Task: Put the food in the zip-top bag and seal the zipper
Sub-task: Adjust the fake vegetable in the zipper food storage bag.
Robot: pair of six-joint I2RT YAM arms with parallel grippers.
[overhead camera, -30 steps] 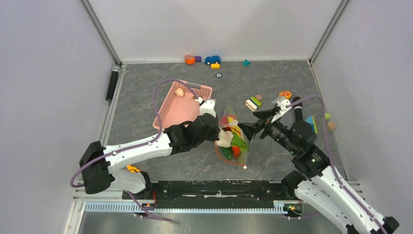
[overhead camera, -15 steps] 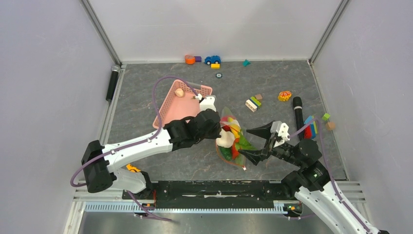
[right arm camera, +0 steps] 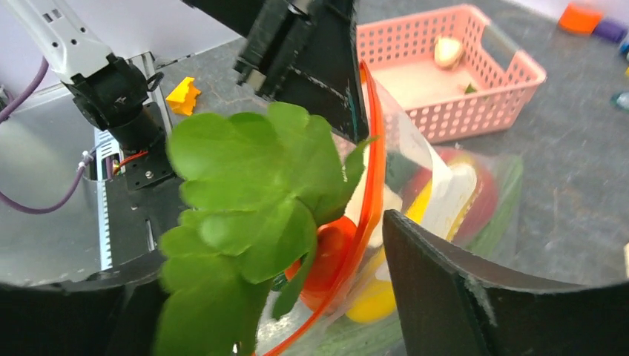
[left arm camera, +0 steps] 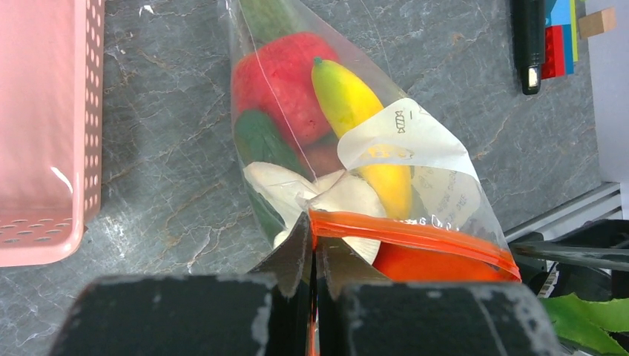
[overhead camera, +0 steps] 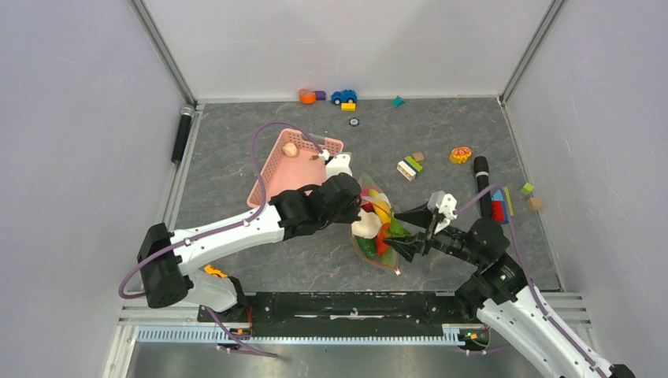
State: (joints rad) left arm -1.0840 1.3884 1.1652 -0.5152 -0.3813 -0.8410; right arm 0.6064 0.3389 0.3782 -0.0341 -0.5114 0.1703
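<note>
The clear zip-top bag [overhead camera: 376,228] lies mid-table, holding a red tomato [left arm camera: 285,74], yellow banana [left arm camera: 363,126], green cucumber [left arm camera: 259,137] and white mushroom [left arm camera: 297,189]. My left gripper [overhead camera: 354,208] is shut on the far end of the orange-red zipper strip [left arm camera: 415,233]. The carrot's orange body [right arm camera: 334,256] sits at the bag's mouth, and its green leaves [right arm camera: 245,208] stick out between the jaws of my right gripper [overhead camera: 403,231]. That gripper is open, with one finger [right arm camera: 460,289] beside the strip. The leaves hide part of its other finger.
The pink lattice basket [overhead camera: 272,181] stands just behind my left arm with a small pale beige piece [overhead camera: 291,149] in it. A black marker [overhead camera: 482,177] and coloured blocks [overhead camera: 410,165] lie right of the bag. A toy car [overhead camera: 343,96] is at the back edge.
My right gripper swung from behind the bag toward the near side, then moved left onto the bag's mouth and the carrot leaves. My left gripper kept its hold on the strip.
</note>
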